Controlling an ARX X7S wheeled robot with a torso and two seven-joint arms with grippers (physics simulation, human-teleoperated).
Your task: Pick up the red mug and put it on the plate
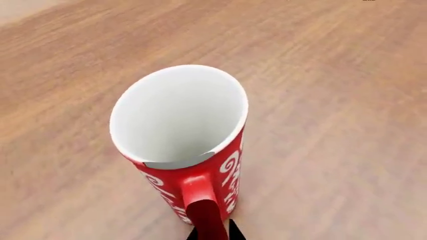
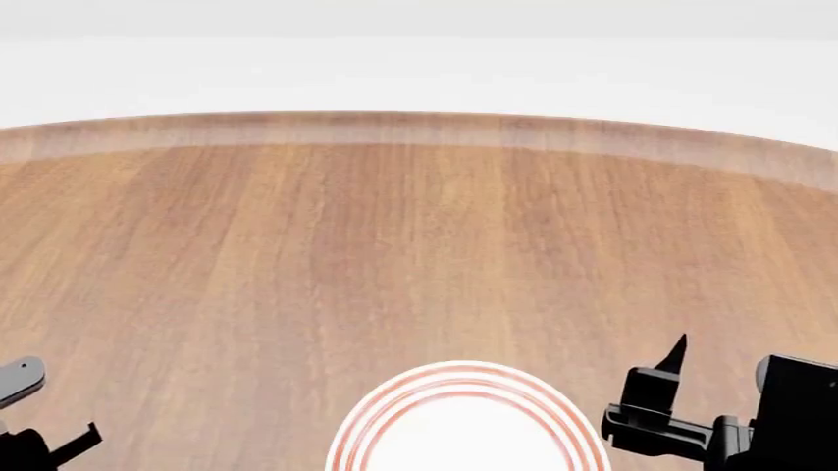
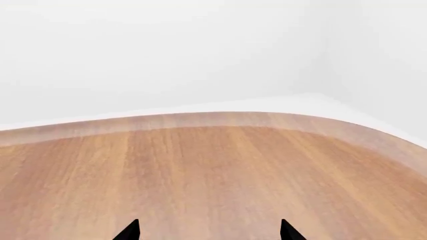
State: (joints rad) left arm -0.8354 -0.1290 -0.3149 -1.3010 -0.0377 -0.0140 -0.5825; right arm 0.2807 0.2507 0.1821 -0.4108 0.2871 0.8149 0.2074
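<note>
Red mug (image 1: 193,165) handle sits between left gripper (image 1: 215,232) tips.

A wooden table (image 2: 419,245) (grain running lengthwise) spreads wide; a pale wall (image 3: 167,50) rises behind.

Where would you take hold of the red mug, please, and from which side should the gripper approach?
Grip the red mug by its handle, coming in from the handle side. In the left wrist view it stands upright on the wooden table, the handle facing the left gripper, whose fingertips already flank it. The wide round body looks harder to span, though that is a judgement.
</note>
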